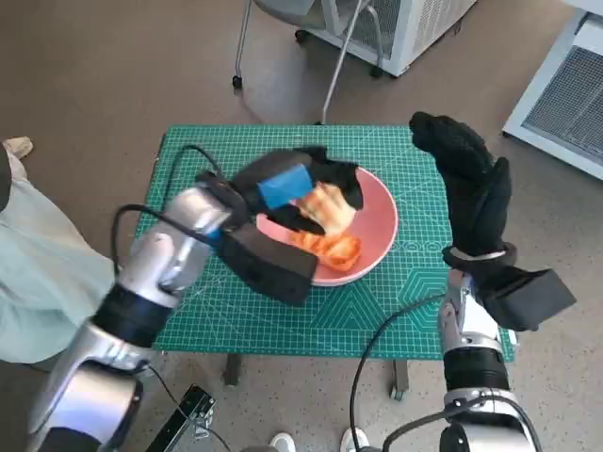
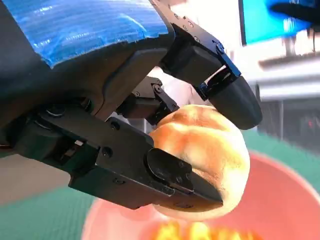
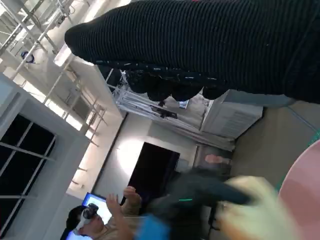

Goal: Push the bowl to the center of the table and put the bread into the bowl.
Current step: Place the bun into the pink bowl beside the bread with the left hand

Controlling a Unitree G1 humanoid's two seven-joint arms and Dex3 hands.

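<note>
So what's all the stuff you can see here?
Bread: one, golden, held over the bowl by the left hand.
Bowl: one, pink, mid-table; something orange lies inside.
Mat: one, green, covering the table.
Chair legs: metal, on wheels, behind the table.
White units: on the floor, far side and right.
Person: one, in the right wrist view, hand raised.
Left hand: black, blue tape, fingers around the bread.
Right hand: black glove, raised, holding nothing.
</note>
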